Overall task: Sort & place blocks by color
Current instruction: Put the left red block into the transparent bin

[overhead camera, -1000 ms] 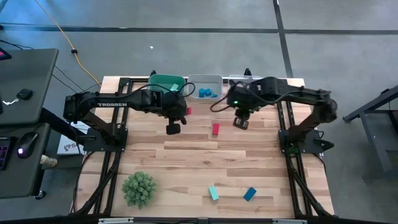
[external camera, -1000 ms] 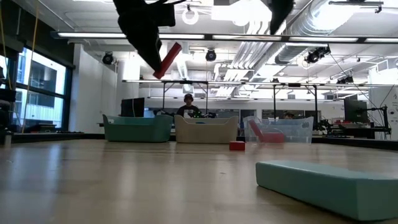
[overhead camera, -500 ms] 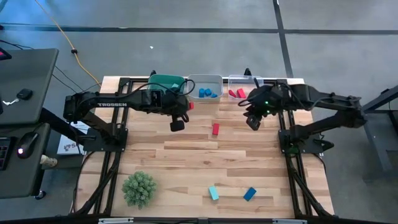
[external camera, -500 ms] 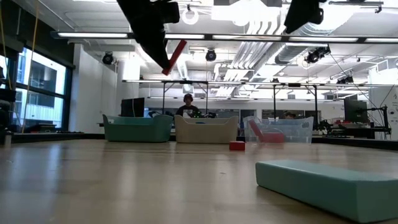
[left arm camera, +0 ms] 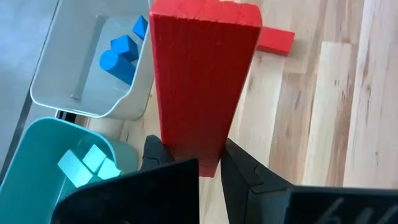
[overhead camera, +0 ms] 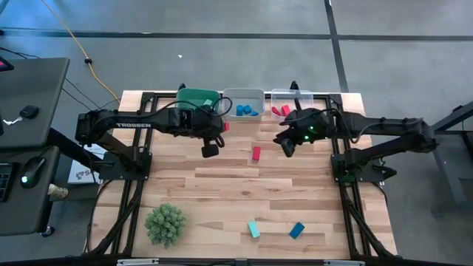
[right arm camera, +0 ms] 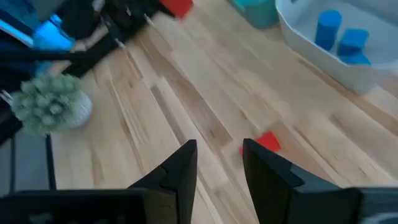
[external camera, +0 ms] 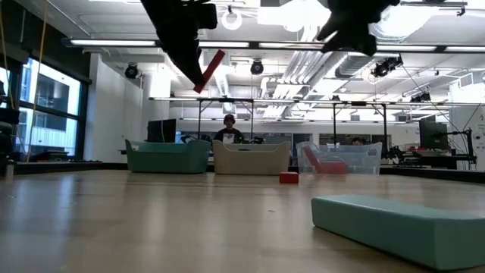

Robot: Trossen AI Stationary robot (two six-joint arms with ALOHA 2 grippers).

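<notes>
Since the earlier frames the right gripper (overhead camera: 287, 145) has turned and sunk a little, while the left gripper (overhead camera: 213, 144) has barely shifted. In the high view the left gripper is hanging upper centre, clenching a red rectangular wooden bar (overhead camera: 223, 127) just below the teal plastic bin (overhead camera: 198, 94); a small red block (overhead camera: 256, 153) is lying between the two grippers, and a teal block (overhead camera: 253, 229) and a blue block (overhead camera: 296, 230) are lying at lower centre. In the low view the bar (external camera: 208, 72) is hanging tilted at upper left, high over the tabletop, with the big teal block (external camera: 402, 229) at lower right. In the left wrist view the fingers (left arm camera: 249, 180) are pinching the bar (left arm camera: 202, 74) at its lower end, with the white bin (left arm camera: 127, 109) of blue pieces off to the left. In the right wrist view the right gripper (right arm camera: 219, 163) is standing half spread and empty, the small red block (right arm camera: 268, 142) just beyond it. The blocks look light, rigid and smooth-sided, so gripping across the flat opposite faces near the middle seems safest.
</notes>
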